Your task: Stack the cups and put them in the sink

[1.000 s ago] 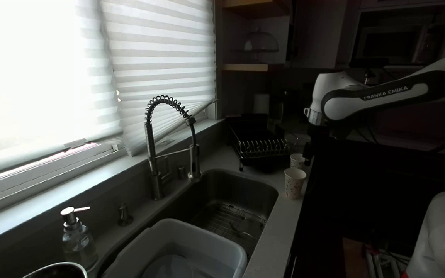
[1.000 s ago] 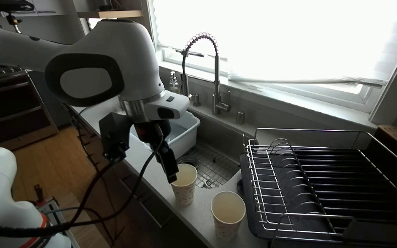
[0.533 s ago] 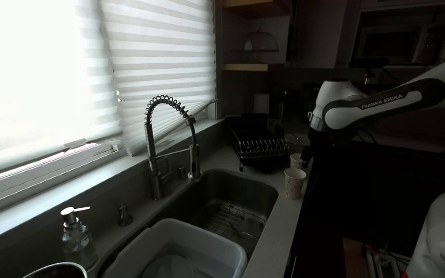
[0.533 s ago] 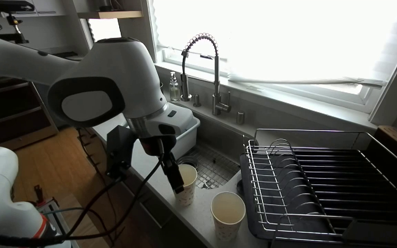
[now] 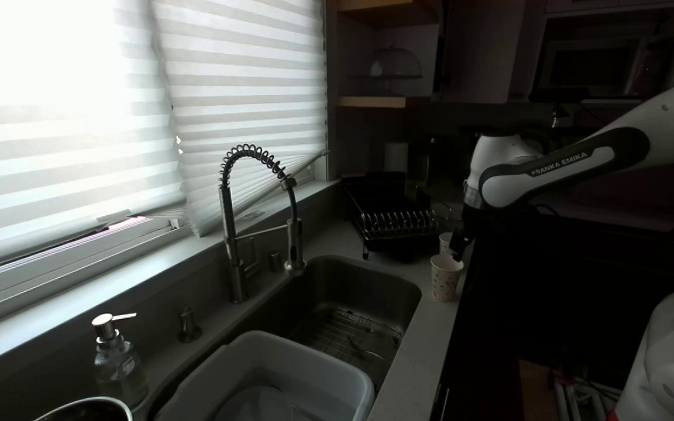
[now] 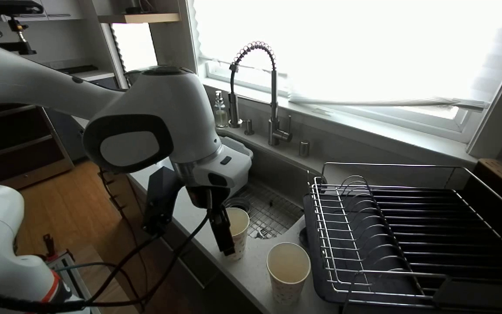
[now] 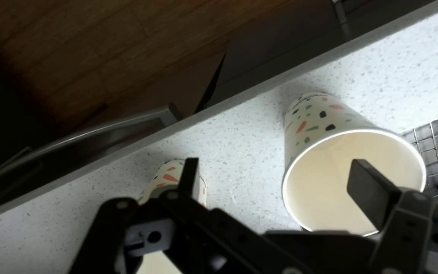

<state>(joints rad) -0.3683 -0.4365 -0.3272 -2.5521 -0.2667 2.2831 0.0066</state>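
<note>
Two pale paper cups with coloured flecks stand upright and apart on the counter. The sink-side cup [image 5: 444, 283] also shows in an exterior view [image 6: 240, 244] and in the wrist view [image 7: 318, 121]. The rack-side cup [image 6: 287, 277] is partly hidden behind a finger in the wrist view [image 7: 165, 179]. My gripper [image 7: 276, 182] is open and empty above the cups. One finger [image 7: 369, 190] overlaps the sink-side cup's mouth; I cannot tell whether it is inside. The other finger [image 7: 188, 177] overlaps the rack-side cup. The sink [image 5: 366, 283] is beside the cups.
A pale plastic tub [image 5: 319, 362] sits in part of the sink. The coiled-spring tap [image 5: 229, 228] rises behind it. A wire dish rack [image 6: 364, 235] stands close to the rack-side cup. The counter's front edge [image 7: 242, 101] runs close beside both cups.
The arm has come down, and the gripper has lowered from above the sink-side cup and shifted slightly towards the rack-side cup. Both cups stand where they were.
</note>
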